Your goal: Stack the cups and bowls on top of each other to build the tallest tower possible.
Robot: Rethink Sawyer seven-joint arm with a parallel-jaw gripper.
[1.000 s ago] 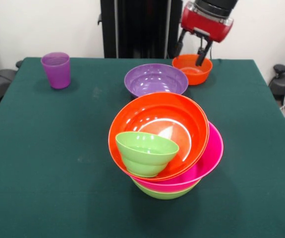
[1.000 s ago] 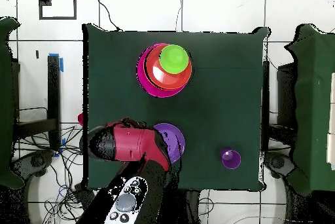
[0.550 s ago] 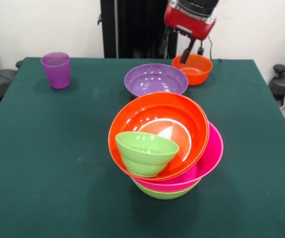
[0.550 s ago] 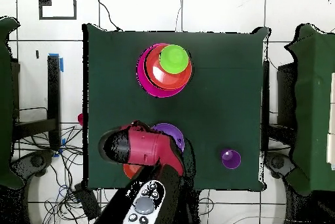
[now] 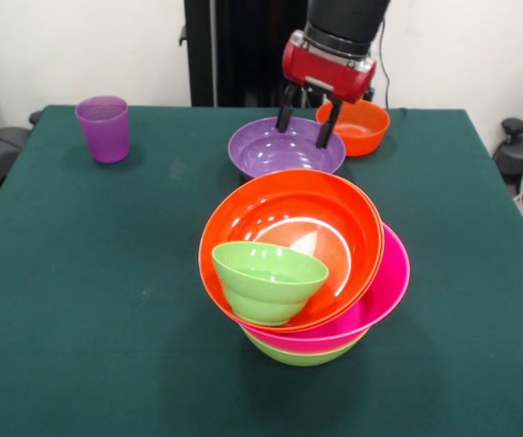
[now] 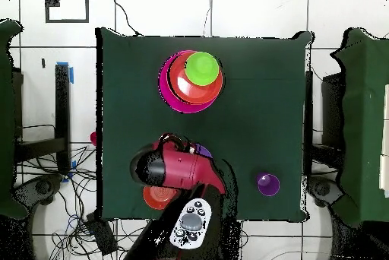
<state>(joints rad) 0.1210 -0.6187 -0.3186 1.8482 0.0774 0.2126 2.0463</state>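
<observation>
1. While the arm blocks most of the purple bowl (image 5: 284,146) overhead, we see the jaws (image 5: 307,123) spread, empty, above it.
2. At six o'clock stands the tower (image 5: 302,264); its lowest green bowl barely shows.

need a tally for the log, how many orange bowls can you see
2: a small orange bowl loose at the table's far edge, and a wide orange bowl atop the tower. Nested ones may be hidden.
</observation>
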